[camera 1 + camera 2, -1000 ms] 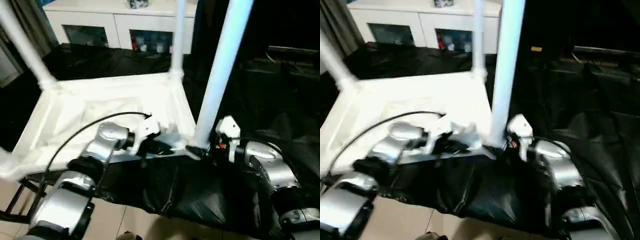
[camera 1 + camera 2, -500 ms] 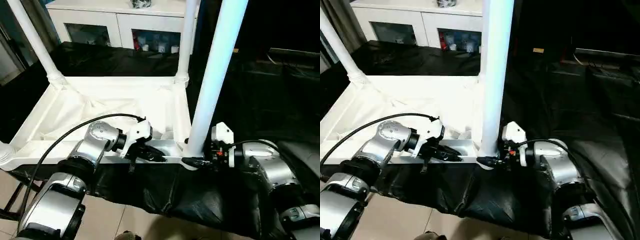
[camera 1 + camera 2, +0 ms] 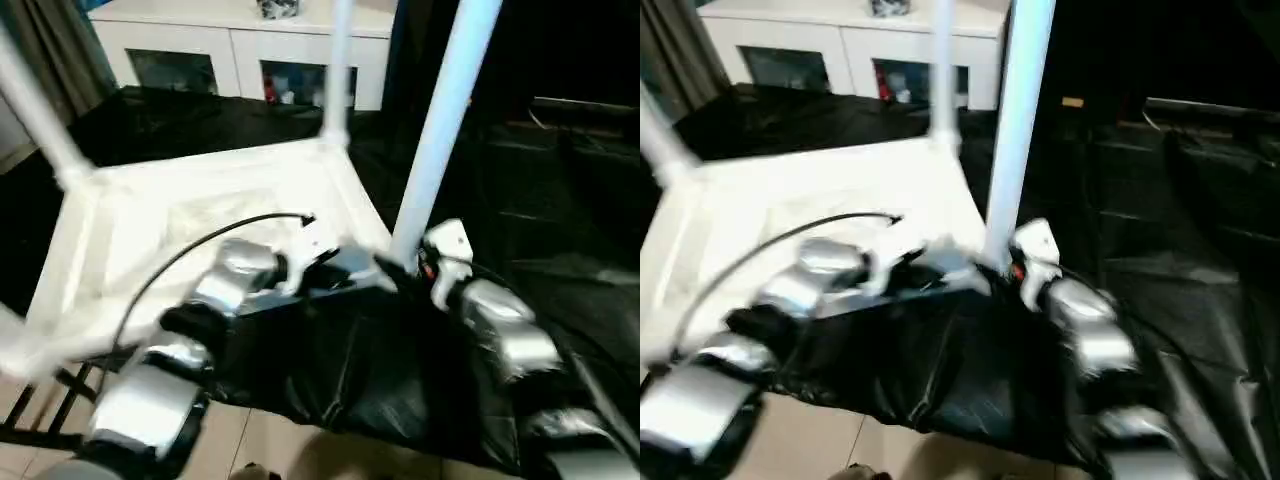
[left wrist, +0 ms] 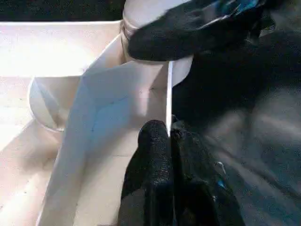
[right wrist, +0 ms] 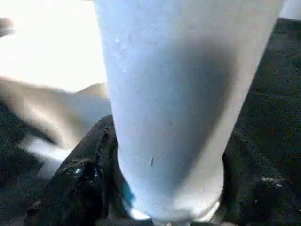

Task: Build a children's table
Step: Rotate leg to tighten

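An upturned white children's table lies underside-up on a black-covered work table, filling the left and centre of the head view. Its legs stand upward: one at upper left, one at upper centre, and a thick near leg rising from the corner socket just right of centre to the top edge. A white glass-door cabinet sits along the top of the frame.

The left gripper is pinched tightly shut on the thin rim wall of the tabletop, one black finger on each face of that wall, close to the near corner socket. The right gripper sits around the base of the near leg, a dark finger on either side of the tube and close against it; whether it is truly squeezing is hard to tell, so I would call it wrapped around rather than firmly clamped.

My judgement: the table looks like hollow moulded plastic, light and stiff, with smooth surfaces that could slip. The tall legs make it top-heavy, so it may tilt or slide on the black covering when pushed. The rim wall is thin and may flex, so a hold near a corner socket seems stiffest. A leg is best taken low, by its socket, where it can be pressed or twisted home.
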